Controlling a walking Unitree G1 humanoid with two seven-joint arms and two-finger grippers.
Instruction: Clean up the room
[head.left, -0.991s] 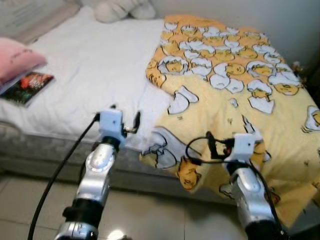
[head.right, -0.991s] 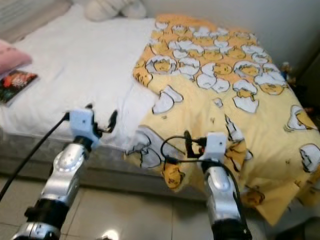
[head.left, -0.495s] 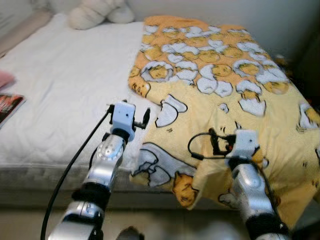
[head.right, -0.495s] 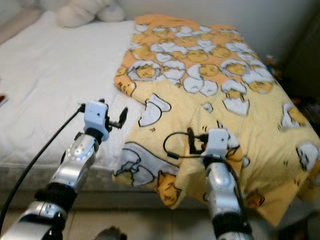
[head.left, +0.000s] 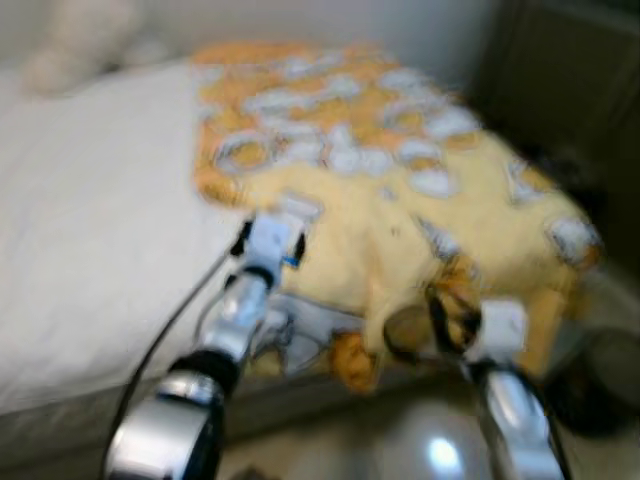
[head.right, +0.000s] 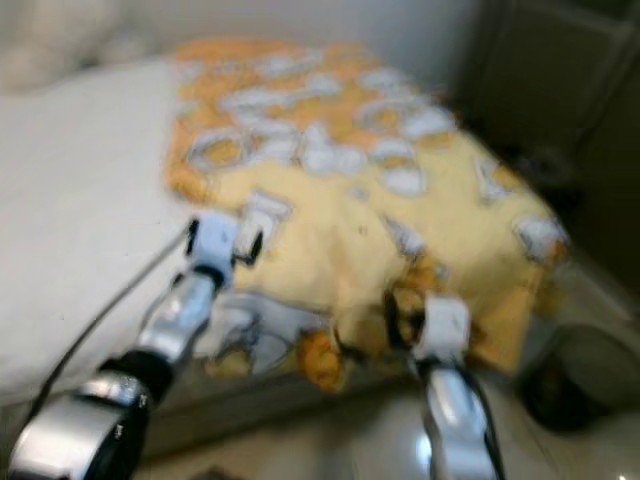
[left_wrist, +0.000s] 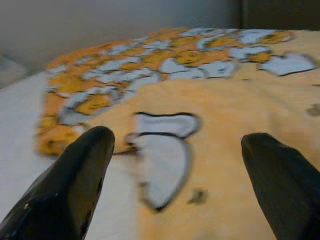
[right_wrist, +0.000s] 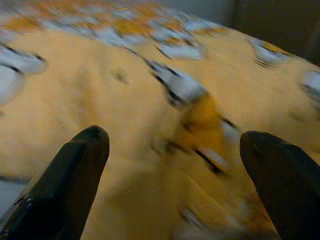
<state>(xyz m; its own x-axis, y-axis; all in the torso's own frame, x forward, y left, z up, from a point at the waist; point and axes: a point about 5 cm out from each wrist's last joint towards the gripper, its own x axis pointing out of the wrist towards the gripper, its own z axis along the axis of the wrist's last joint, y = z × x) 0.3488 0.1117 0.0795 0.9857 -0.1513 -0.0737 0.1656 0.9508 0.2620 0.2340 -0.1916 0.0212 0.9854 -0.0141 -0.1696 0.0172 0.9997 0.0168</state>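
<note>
A yellow blanket (head.left: 400, 190) printed with white egg figures lies rumpled over the right part of a white bed (head.left: 90, 250), and its edge hangs over the bed's near side. My left gripper (head.left: 272, 228) hovers at the blanket's left border, where cloth meets sheet. It is open (left_wrist: 176, 135) with nothing between its fingers (left_wrist: 75, 180). My right gripper (head.left: 445, 305) is over the hanging front fold of the blanket. It is also open (right_wrist: 172, 133), with only yellow cloth beyond it. Both eye views are blurred.
Dark furniture (head.left: 560, 90) stands to the right of the bed. A dark round object (head.left: 600, 385) sits on the shiny tiled floor (head.left: 410, 440) below it. A pale plush toy (head.left: 70, 45) lies at the bed's far left.
The whole picture has swung right and blurred, so the camera moved; the book and pink pillow have left the view. Both arms now reach closer to the blanket's near edge.
</note>
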